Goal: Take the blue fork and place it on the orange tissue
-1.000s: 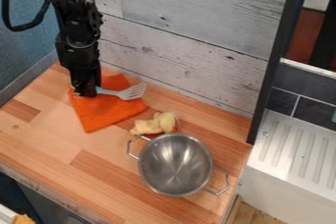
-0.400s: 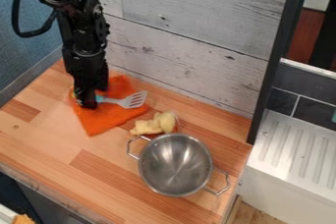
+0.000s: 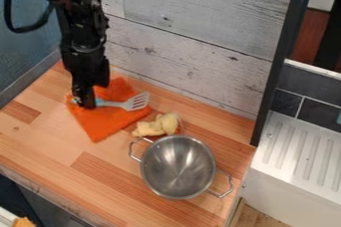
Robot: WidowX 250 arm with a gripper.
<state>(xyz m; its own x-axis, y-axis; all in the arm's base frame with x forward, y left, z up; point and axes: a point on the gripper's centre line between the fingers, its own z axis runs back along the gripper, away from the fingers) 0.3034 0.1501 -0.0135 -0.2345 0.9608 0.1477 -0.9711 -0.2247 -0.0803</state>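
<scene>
orange tissue [image 3: 105, 124] underlies the blue fork [image 3: 136, 102], head toward three o'clock, handle at the gripper [image 3: 85, 104], presumably for release; whether the jaws grip it, i can't tell.

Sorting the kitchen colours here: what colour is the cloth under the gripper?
The cloth is bright orange, seen best in the camera view.

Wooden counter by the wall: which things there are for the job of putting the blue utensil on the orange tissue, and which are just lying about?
For the job:
- blue-and-grey slotted utensil
- orange tissue
- gripper

Just lying about:
- metal pot
- pale yellow lumpy item
</scene>
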